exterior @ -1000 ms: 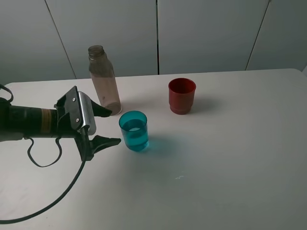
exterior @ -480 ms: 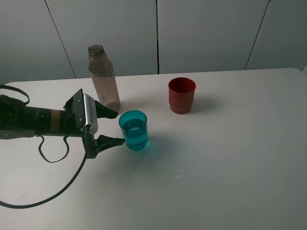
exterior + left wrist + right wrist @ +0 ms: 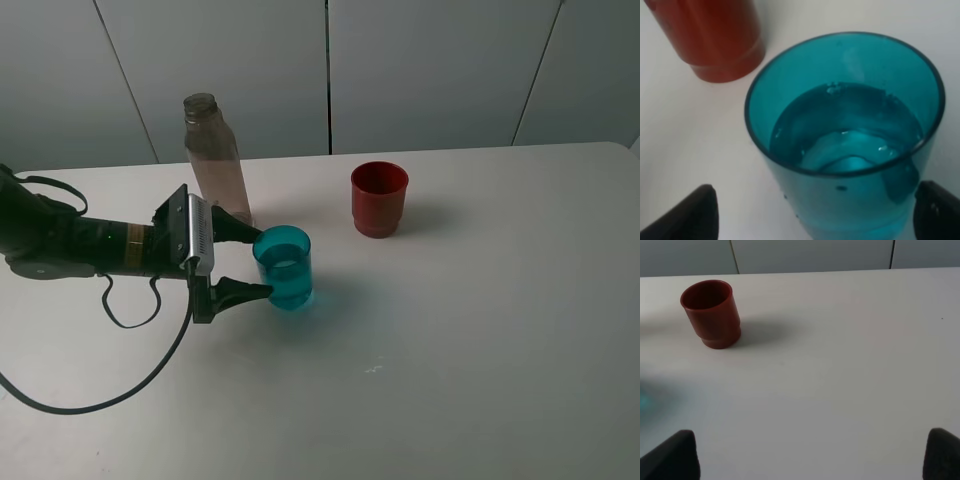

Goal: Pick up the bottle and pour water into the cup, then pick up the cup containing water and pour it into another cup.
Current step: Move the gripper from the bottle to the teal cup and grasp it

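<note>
Water [image 3: 850,145] already stands in the cup [image 3: 285,275], bottle [image 3: 215,165] standing aside; left gripper [image 3: 259,264], jaws spread, straddles the cup, with the pour into the red cup [image 3: 379,200] left.

The cup [image 3: 284,268] is set on the desk [image 3: 480,320] between the left claw's [image 3: 259,263] fingertips. The bottle [image 3: 215,165] is placed just behind the claw, and the other cup [image 3: 379,200] is found beyond it, to the right.

High camera: looks down over the whole white table [image 3: 480,330]. Left wrist camera: very near, teal tumbler [image 3: 845,140] between left pincer [image 3: 817,212] tips, red cup [image 3: 715,40] beyond. Right wrist camera: farther back, same red cup ahead.
</note>
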Controlling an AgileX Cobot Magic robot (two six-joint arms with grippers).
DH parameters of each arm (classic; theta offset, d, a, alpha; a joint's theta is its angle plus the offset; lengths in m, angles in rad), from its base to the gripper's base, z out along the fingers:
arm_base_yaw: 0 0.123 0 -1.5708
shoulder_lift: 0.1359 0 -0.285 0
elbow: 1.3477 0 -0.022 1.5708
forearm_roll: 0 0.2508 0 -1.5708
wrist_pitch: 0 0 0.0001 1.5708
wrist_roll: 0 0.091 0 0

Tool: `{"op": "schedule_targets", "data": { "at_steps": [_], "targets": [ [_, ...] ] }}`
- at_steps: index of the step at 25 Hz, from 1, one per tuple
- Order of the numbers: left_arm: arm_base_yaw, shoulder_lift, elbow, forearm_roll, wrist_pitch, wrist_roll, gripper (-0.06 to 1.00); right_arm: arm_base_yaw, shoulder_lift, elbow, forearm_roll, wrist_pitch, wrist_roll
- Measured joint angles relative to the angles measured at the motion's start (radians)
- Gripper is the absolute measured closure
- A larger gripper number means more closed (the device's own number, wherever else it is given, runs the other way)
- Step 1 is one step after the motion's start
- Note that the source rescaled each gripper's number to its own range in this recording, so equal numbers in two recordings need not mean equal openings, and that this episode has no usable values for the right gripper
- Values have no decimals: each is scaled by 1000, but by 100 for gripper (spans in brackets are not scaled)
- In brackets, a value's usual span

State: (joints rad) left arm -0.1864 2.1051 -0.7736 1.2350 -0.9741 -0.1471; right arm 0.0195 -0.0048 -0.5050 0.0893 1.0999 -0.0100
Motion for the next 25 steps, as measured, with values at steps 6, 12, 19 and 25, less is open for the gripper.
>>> {"op": "schedule_targets", "data": {
  "at_steps": [6, 12, 19, 25],
  "targets": [
    [-28, 46, -31, 6, -32, 0, -5, 0, 0, 0, 0, 0, 0],
    [-51, 88, -78, 2, -42, 0, -5, 0, 0, 0, 0, 0, 0],
    [-85, 131, -141, -2, -61, -7, -5, 0, 0, 0, 0, 0, 0],
    [-101, 160, -159, -28, -70, -9, -5, 0, 0, 0, 0, 0, 0]
  ]
}}
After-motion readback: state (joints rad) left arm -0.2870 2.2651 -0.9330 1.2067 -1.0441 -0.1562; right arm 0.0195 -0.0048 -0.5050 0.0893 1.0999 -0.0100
